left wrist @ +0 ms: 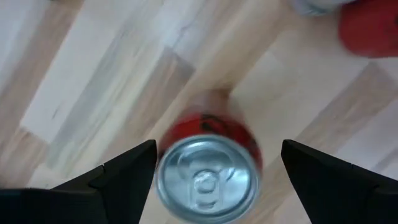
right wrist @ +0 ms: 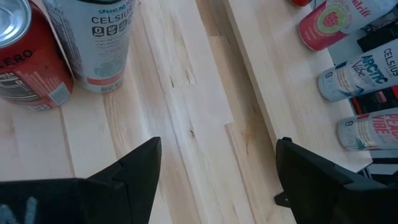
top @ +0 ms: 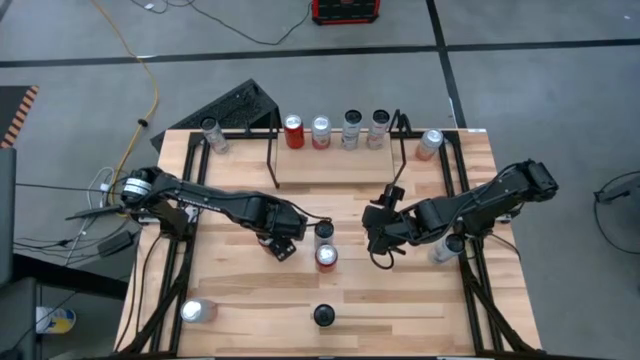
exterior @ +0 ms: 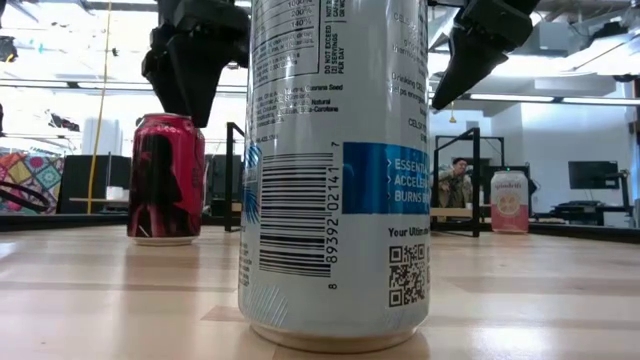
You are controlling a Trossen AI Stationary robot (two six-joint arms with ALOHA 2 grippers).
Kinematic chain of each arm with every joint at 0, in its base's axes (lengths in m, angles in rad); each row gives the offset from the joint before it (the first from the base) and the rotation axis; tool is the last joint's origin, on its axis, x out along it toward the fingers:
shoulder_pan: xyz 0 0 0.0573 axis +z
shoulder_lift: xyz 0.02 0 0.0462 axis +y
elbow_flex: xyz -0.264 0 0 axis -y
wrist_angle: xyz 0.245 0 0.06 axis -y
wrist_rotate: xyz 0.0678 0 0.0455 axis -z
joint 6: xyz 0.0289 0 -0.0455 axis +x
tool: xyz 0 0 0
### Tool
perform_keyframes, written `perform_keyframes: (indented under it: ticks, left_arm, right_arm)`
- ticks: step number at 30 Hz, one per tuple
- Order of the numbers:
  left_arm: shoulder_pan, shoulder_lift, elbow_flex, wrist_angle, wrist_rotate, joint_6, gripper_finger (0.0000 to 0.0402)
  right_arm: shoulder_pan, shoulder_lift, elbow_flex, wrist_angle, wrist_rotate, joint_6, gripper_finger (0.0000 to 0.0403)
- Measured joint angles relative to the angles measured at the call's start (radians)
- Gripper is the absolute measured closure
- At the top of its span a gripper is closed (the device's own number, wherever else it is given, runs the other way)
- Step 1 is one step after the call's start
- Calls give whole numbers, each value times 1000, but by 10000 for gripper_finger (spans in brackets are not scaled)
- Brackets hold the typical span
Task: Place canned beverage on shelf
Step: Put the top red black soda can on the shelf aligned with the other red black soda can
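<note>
A red can (left wrist: 208,168) with a silver top stands upright on the wooden table (top: 250,290) near its middle, a pale can (top: 323,232) right behind it. My left gripper (top: 285,248) hangs open above another red can to the left of these two, pointing down. In the left wrist view this other can shows between the two fingers, apart from both. My right gripper (top: 380,248) waits open to the right of both cans, slanting down. The shelf (top: 274,150) stands at the far edge with several cans (top: 321,132) upright in a row.
Loose cans stand at the far left (top: 211,135), far right (top: 430,143), beside the right arm (top: 445,248), near left (top: 195,311) and near middle (top: 323,316); the last one fills the low view (exterior: 335,170). Bare wood lies between the middle cans and the shelf.
</note>
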Motion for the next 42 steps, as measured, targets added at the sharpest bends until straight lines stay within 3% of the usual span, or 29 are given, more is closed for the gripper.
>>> perform_keyframes:
  ticks: [7, 19, 32, 42]
  left_arm:
    - [-7, 0, -20, -13, 0, -3, 70]
    - [-24, -1, -216, 86, 49, -5, 70]
    - [4, -38, -222, 125, 28, 97, 70]
    - [65, -80, -222, 129, 63, 153, 101]
  right_arm:
    - [0, 0, 0, 0, 0, -1, 112]
    - [-7, 0, 0, 1, 0, -1, 112]
    - [-7, 0, 0, 18, -1, 2, 112]
    - [-7, 0, 0, 25, -3, 14, 112]
